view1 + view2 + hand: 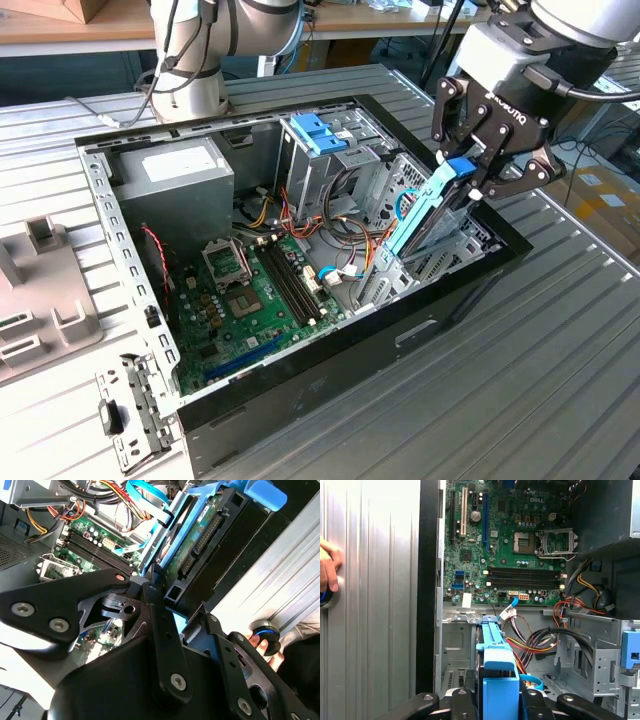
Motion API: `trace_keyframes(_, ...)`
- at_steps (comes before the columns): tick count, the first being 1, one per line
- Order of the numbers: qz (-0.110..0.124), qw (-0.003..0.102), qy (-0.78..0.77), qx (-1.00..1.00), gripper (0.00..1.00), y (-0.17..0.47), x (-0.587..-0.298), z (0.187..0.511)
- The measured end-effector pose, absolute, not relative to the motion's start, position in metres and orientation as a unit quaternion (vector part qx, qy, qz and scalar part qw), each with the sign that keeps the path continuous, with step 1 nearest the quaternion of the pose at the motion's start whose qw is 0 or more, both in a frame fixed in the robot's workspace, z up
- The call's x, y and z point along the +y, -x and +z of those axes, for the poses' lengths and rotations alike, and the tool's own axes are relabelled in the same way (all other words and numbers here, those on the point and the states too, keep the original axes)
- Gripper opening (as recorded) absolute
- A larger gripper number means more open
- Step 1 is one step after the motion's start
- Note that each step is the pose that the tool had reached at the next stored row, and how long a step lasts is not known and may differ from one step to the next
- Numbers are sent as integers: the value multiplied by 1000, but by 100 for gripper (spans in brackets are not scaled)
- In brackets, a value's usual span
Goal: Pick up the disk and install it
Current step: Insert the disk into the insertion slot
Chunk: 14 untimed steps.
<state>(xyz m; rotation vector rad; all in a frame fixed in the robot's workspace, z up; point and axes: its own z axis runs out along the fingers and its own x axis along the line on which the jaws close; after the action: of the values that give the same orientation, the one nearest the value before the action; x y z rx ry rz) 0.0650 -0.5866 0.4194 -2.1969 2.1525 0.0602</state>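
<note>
Our pincer [472, 178] pinches the disk [425, 215], tilted inside the computer case [400, 330], at its edge on the exterior view's right.

the arm [195, 55] is made of fat round tubes, shiny silver-grey, with smooth round caps at its bends. thin black cables [158, 50] run along it. a pale grey block [492, 50] joins the arm to the gripper [476, 165]. the gripper is black, with small white letters on its side. its fingers [447, 115] are flat black bars joined like links. in the second wrist view the bars have round silver screws [22, 609].
</note>
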Motion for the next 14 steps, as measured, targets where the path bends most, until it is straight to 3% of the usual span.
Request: trace_keyframes(14,19,33,714,699,37,-65,-587,414)
